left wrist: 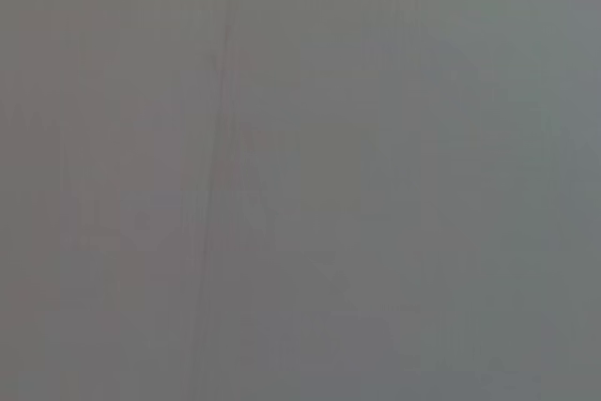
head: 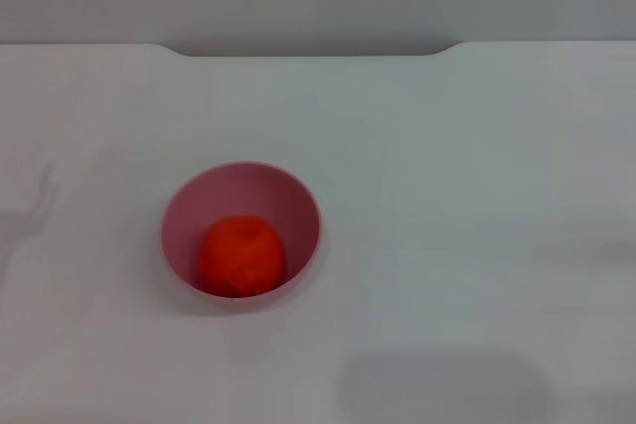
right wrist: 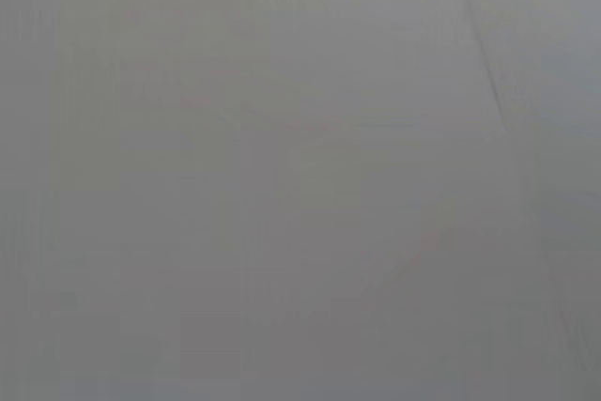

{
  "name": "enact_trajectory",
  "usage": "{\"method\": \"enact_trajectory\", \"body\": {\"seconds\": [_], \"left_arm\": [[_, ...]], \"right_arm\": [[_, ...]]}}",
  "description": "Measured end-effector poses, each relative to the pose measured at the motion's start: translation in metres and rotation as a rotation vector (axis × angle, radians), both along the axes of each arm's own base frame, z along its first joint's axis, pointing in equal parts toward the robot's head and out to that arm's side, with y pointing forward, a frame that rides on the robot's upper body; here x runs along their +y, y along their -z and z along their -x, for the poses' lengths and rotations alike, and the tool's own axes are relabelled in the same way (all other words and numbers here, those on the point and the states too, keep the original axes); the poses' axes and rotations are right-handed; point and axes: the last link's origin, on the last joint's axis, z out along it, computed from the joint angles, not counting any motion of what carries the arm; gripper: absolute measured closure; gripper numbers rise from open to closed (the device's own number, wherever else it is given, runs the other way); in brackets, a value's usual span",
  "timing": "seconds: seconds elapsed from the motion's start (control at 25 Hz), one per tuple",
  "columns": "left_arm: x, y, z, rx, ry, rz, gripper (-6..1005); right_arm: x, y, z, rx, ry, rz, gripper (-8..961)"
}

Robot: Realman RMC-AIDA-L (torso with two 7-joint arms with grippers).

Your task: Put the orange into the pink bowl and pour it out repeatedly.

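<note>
Orange (head: 239, 256) down inside pink bowl (head: 260, 185), upright on white table (head: 447, 196). No gripper anywhere in sight, so open or closed: cannot tell.

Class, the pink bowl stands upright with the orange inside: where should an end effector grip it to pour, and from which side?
Probably the pink bowl by its rim, from above on the far side: its walls are plain and the orange sits toward the near wall.
</note>
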Motion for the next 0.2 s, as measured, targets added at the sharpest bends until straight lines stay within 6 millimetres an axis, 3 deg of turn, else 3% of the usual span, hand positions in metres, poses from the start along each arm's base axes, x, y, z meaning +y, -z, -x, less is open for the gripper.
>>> {"method": "enact_trajectory", "body": {"seconds": [0.2], "left_arm": [[-0.0031,-0.0010,0.0039,0.013,-0.016,0.003,243]], "right_arm": [[0.0012,0.0007,0.0003,0.003,0.000,0.001,253]]}}
